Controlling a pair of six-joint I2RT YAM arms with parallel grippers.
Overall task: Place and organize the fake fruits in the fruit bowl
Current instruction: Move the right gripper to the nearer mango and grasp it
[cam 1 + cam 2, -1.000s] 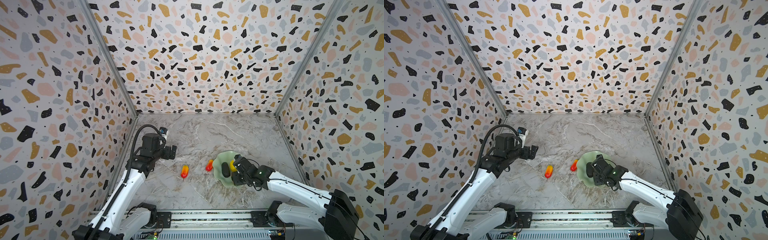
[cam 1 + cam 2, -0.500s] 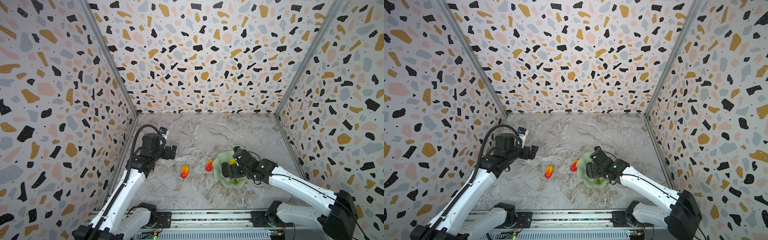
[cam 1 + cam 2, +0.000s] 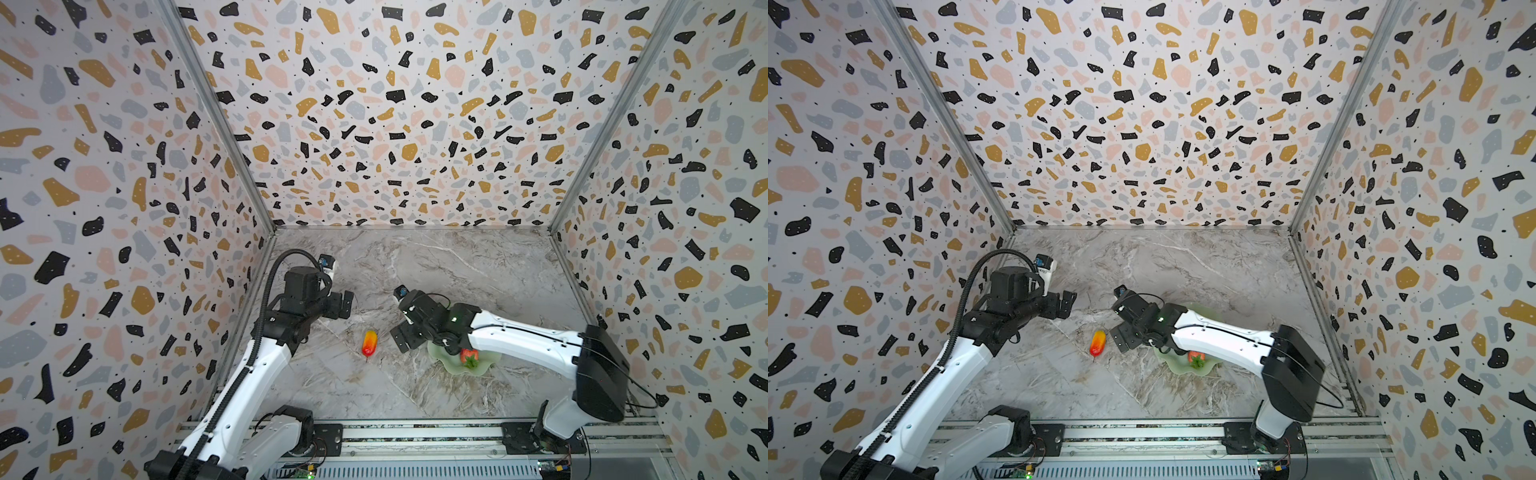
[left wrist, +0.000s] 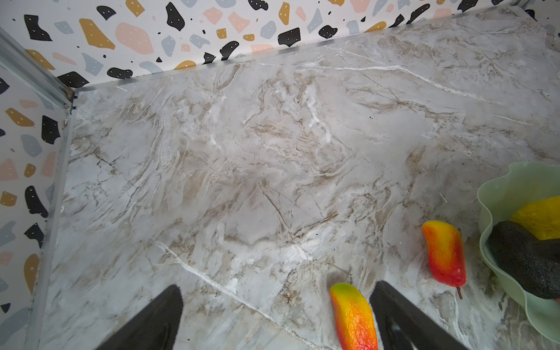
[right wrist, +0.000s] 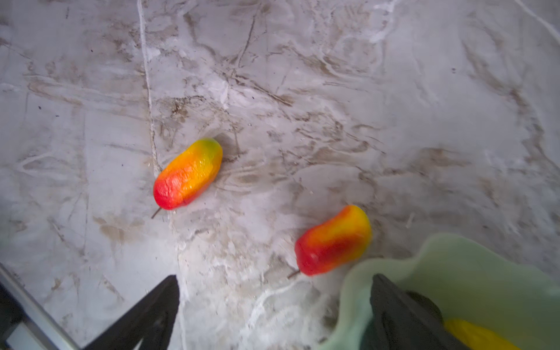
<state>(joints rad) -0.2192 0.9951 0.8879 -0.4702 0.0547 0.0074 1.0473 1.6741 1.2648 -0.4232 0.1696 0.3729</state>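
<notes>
From where I stand, three of the fake fruits already lie in the fruit bowl (image 3: 451,365): the strawberry (image 3: 468,356) shows at its near side in both top views, and the left wrist view catches the yellow round one (image 4: 539,216) and the dark oval one (image 4: 527,260) pressed together against the wavy rim. The two red-to-yellow pieces are on the marble table (image 3: 457,266). One, the nearer fruit (image 5: 333,241), lies just beside the bowl's rim, and the farther fruit (image 3: 369,343) sits apart, between the two arms. The right gripper (image 3: 405,338) hangs over the rim on that side with its jaws spread wide and nothing between them. It hides the nearer fruit from above. The left gripper (image 3: 345,303) waits off to the left, also spread and empty. I judge the step in hand to be fetching the nearer fruit with the right arm. To do it well, the jaws should come down across the fruit's narrow width rather than its length, squared to its slant. The bowl-side finger (image 5: 394,306) must clear the rim first, or it will catch the lip and shove or tip the light dish. The closing should land on the thick middle, since the smooth tapered ends will likely squirt out. Then it should lift straight up and set the fruit into the open part of the bowl, away from the strawberry.
</notes>
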